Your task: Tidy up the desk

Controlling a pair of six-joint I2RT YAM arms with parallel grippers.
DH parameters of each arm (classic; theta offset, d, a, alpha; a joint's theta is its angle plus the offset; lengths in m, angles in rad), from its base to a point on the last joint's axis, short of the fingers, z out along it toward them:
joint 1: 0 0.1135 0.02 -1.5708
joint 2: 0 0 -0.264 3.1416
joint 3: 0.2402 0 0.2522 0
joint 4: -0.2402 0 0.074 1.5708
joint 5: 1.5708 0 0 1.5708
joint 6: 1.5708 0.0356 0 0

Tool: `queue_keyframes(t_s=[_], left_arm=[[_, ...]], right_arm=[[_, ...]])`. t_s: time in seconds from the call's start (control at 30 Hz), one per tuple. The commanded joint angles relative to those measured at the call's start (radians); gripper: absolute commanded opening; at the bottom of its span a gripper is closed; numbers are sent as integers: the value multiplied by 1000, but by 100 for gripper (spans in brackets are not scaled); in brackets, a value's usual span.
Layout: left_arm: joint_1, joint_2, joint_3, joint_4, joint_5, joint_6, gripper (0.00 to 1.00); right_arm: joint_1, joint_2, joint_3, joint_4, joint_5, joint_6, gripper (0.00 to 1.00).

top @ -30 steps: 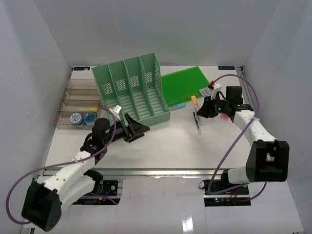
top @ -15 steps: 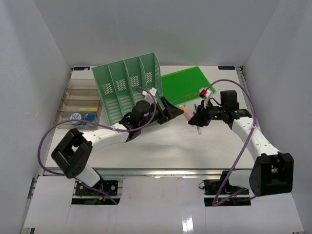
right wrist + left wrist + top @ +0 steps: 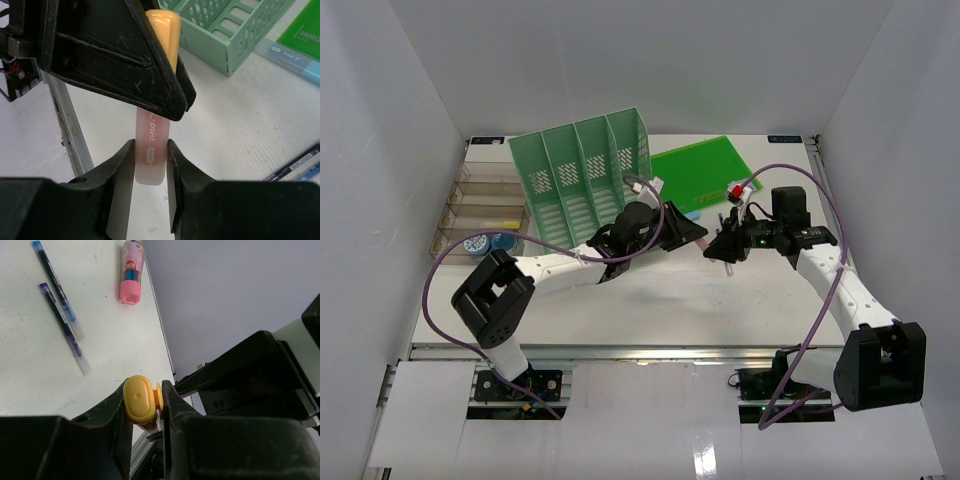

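Closest in, the left gripper was pressed shut on the yellow cap of a marker, the barrel hidden beneath its jaws; only the right wrist view showed that pale pink barrel pinched by the right gripper. Beyond, two pens and a pink tube lay on the white desk, and from above the marker was nearly lost between both grippers over the desk's middle.

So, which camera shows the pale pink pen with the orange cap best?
Right wrist: the pale pink pen with the orange cap shows printed barrel and cap, in the right gripper. Left wrist shows only the cap end in the left gripper; top view barely shows it.
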State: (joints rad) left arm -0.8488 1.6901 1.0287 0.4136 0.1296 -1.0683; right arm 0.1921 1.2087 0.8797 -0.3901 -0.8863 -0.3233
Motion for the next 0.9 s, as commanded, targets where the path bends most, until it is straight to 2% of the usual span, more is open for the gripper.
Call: queue_keyframes(t_s=[0.0,0.13,0.2,0.37,0.5,0.57,0.7,0.8,0.87], left_arm=[[-9,-11,28,-21,-28,7,20],[-9,-54,10,-53,-47,21,6],[-9,-109,-19,-102,-94,38,3],[42,-354,-147,-285,-242,79,2],[224,-627,-227,-483,-240,86,3],[413,-770,-245,-633,-201,121,3],[714,-810,-183,-801,-86,217,3],[1032,-776,-194,-817,113,259,0],[1160,-758,-221,-778,219,244,0]], right_arm=[[9,-10,-7,14,-51,-15,25],[9,-10,-10,6,-68,-41,73],[9,-23,-14,1,-77,-62,89],[-9,-86,-43,-4,-123,-143,97],[-49,-121,-76,-3,-167,-182,97],[-80,-136,-85,-6,-187,-186,97],[-102,-134,-88,-6,-208,-180,97],[-117,-132,-90,-9,-211,-174,97],[-131,-138,-93,-12,-212,-174,97]])
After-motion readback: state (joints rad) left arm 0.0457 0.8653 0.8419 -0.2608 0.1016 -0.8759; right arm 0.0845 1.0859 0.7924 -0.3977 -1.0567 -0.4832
